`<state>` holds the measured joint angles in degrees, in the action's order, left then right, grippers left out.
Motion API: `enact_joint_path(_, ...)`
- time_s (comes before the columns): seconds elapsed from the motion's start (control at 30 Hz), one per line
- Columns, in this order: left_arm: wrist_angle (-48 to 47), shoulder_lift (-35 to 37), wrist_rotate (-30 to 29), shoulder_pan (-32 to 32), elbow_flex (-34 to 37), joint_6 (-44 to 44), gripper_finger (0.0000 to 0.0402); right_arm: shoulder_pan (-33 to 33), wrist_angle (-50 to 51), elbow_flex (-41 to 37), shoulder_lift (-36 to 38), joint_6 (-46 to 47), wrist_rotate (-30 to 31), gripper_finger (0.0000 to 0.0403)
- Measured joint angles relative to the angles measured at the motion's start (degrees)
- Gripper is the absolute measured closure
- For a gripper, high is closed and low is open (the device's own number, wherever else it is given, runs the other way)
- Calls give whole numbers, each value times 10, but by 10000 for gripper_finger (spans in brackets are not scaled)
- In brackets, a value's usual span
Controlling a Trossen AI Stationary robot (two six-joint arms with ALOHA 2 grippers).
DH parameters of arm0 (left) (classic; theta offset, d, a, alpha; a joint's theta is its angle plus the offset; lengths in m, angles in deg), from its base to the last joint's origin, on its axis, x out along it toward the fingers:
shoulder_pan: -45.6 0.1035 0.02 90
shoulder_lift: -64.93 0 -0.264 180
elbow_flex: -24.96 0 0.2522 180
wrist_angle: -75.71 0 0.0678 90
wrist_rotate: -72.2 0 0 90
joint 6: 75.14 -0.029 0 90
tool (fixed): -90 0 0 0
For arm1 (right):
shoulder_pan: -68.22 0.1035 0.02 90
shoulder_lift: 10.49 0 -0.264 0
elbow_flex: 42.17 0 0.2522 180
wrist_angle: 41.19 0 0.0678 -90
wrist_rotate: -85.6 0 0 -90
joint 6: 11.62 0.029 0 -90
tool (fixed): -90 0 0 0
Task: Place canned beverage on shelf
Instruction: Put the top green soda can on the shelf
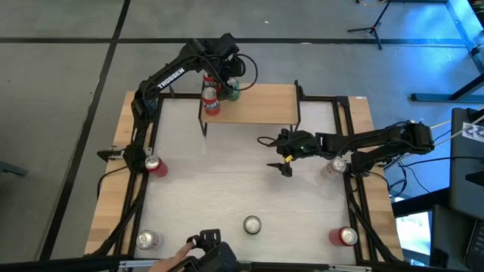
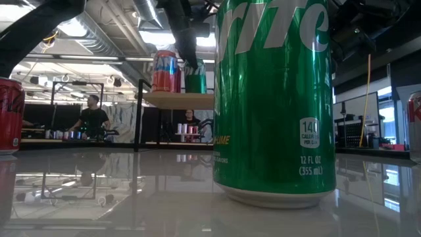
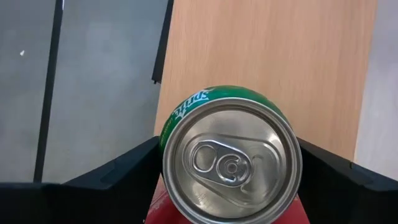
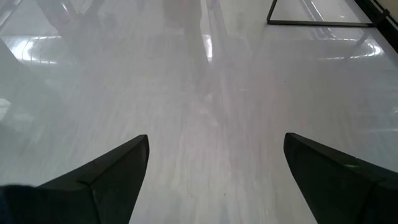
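Near table edge: big Sprite can (image 2: 273,99) fills low view, upright, untouched; silver-top cans (image 1: 252,224) along near side

Mid table: right pincer (image 1: 286,164) idle, fingers spread wide, empty

Far: left pincer (image 1: 227,85) clamped on green Sprite can (image 3: 231,152), axis vertical, over shelf (image 1: 261,106) left end, just beside red can (image 1: 211,102) standing on shelf board

Judgement: left arm lowers, releases

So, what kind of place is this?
Probably a robotics lab: a framed test table, people at benches behind, exposed ceiling ducts, and the left gripper holding a Sprite can.
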<state>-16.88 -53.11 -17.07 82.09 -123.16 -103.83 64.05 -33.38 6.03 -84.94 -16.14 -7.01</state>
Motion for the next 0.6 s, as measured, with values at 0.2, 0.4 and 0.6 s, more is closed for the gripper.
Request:
enact_joint_path(0.2, 2, 1, -3, 0, 0, 0, 74, 0, 0, 0, 0, 0, 0, 33)
enact_joint_path(0.4, 12, 2, -17, -1, 0, 0, 72, 0, 0, 0, 0, -1, 0, 33)
enact_joint_path(0.6, 21, 2, -44, -1, 0, -4, 71, 0, 0, 0, 0, -1, 0, 33)
